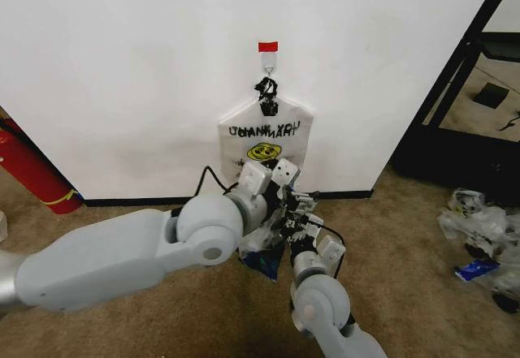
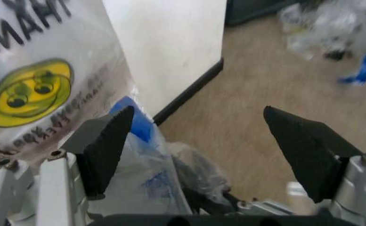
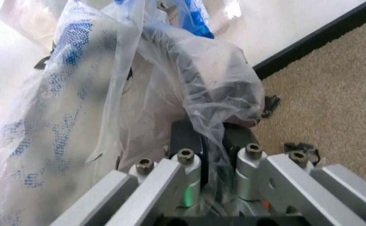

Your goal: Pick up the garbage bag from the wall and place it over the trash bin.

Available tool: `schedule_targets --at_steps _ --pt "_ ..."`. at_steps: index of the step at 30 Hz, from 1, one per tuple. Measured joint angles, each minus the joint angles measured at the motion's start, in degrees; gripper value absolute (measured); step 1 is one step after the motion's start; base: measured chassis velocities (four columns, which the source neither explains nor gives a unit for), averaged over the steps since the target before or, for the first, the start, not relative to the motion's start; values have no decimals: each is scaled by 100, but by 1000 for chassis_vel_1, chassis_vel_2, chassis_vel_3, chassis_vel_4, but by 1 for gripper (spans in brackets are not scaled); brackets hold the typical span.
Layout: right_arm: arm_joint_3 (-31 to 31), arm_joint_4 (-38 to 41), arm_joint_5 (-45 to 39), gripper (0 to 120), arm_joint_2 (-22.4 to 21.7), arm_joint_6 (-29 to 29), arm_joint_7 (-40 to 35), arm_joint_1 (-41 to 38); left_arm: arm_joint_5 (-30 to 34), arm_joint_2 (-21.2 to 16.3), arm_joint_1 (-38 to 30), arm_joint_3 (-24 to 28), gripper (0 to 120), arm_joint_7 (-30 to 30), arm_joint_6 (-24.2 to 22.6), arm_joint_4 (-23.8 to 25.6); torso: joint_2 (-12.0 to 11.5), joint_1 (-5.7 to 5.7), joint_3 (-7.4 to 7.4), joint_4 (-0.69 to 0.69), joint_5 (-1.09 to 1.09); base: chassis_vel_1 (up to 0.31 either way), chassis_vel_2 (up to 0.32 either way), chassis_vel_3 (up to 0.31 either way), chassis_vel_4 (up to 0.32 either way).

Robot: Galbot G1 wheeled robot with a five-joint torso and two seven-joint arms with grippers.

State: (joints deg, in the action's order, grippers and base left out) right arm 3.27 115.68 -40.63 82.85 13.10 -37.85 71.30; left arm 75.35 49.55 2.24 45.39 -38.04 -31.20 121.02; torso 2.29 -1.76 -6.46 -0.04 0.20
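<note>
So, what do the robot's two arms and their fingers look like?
Both arms have smooth light-grey shells with rounded joints and black cables at the wrists. The left gripper has black wedge-shaped fingers on silver metal brackets. The right gripper has silver bars with round bolts.

Left pincer gapes wide, arm stretched forward; right pincer seems clamped, arm lower beside it.

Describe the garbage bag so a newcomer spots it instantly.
On the white wall, under a red tape strip, a small hook holds the garbage bag. It is thin white plastic with black lettering and a yellow smiley, unlike the loose plastic heap on the carpet.
</note>
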Motion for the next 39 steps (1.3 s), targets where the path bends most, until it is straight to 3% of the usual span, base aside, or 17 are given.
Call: schedule_targets --at_steps 8,14,17,21,28,39 --pt "4 61 53 2 -18 -5 15 69 -172 355 -142 392 75 -190 -147 -615 0 0 0 0 1 0 0 0 0" --pt "63 90 42 2 -117 -20 21 93 -238 398 -128 484 51 -308 -187 -825 0 0 0 -1 1 0 0 0 0" --pt "63 90 27 2 -140 -21 21 80 -220 404 -127 491 46 -336 -222 -865 0 0 0 -1 1 0 0 0 0" --pt "48 77 8 2 -149 -27 19 24 -66 389 -169 566 25 -373 -347 -884 0 0 0 0 0 0 0 0 0" --pt "33 40 13 2 -136 -27 7 5 -19 450 -143 577 0 -439 -377 -951 0 0 0 -1 1 0 0 0 0" --pt "43 22 21 2 -105 -37 17 84 -8 403 -99 387 0 -473 -333 -950 0 0 0 -1 1 0 0 0 0"
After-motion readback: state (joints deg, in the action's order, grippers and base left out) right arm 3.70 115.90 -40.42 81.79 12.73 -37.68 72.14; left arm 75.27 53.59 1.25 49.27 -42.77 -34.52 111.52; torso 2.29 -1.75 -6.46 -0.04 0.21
